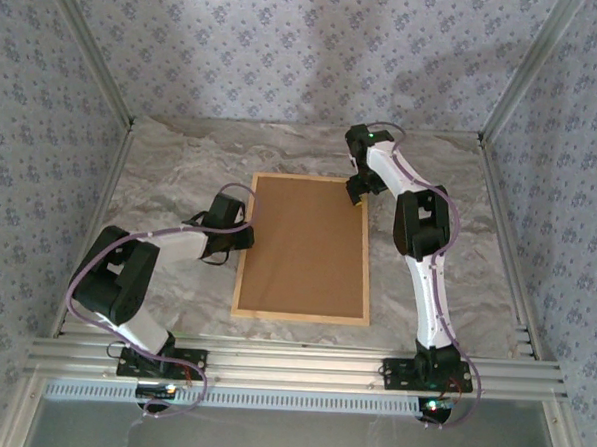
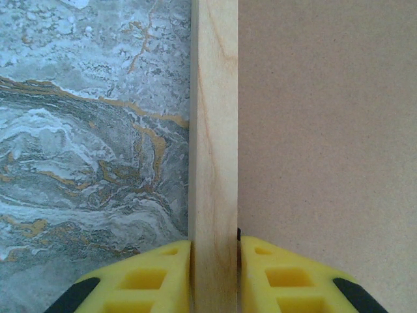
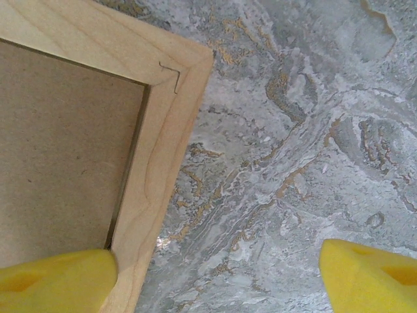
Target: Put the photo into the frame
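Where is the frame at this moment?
In the top view the frame lies flat at the middle of the table, backing board inside; left gripper clamps its left rail, right gripper open at its far-right corner.

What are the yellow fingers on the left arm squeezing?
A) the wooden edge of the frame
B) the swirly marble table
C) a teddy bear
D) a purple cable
A. In the left wrist view, the left end effector presses on the tan wooden rail of the frame from both sides.
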